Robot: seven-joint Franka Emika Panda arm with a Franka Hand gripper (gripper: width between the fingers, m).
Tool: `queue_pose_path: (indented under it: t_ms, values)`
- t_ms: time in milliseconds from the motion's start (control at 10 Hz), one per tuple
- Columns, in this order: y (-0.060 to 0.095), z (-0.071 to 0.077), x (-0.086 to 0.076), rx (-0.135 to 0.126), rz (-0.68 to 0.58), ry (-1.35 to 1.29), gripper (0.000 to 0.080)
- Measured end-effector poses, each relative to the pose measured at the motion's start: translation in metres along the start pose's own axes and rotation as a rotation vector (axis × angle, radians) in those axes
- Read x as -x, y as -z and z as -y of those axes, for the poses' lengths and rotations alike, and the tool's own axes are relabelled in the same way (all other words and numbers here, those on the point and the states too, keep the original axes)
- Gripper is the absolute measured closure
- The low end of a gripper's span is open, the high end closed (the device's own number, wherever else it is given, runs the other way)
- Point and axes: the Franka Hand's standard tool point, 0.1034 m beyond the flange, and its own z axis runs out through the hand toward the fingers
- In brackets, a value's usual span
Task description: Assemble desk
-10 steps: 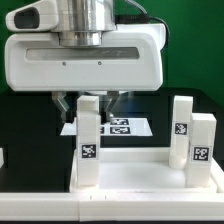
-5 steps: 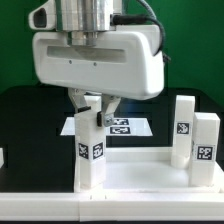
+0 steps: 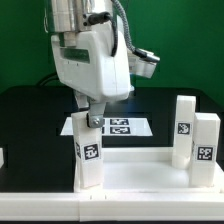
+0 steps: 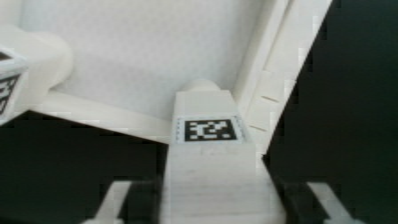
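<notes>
The white desk panel (image 3: 140,172) lies flat at the front of the table. A white square leg (image 3: 89,150) with a black-and-white tag stands upright on the panel's corner at the exterior view's left. My gripper (image 3: 92,117) comes down from above and is shut on the top of this leg. In the wrist view the leg (image 4: 214,140) runs between my two fingers, the gripper (image 4: 219,195) straddling it, with the panel (image 4: 143,55) beyond. Two more tagged legs (image 3: 182,128) (image 3: 203,146) stand upright at the panel's right side.
The marker board (image 3: 127,127) lies on the black table behind the panel. A small white part (image 3: 2,160) shows at the exterior view's left edge. Another tagged white part (image 4: 15,80) shows at the edge of the wrist view. A green wall stands behind.
My hand has turned about a quarter turn around its vertical axis, and the leg in it has turned with it, showing another tagged face. The other legs have shifted slightly right with the panel.
</notes>
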Motion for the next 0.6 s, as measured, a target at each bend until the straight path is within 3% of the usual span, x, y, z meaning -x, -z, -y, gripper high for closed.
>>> queue_pose_path:
  t_ms: [300, 400, 600]
  values:
    - [-0.0003, 0.0019, 0.0000, -0.029, 0.030, -0.593, 0.0515]
    - [-0.0016, 0.0021, 0.0001, -0.045, 0.039, -0.686, 0.0515]
    - [-0.0023, 0.0018, 0.0004, -0.044, 0.039, -0.633, 0.0515]
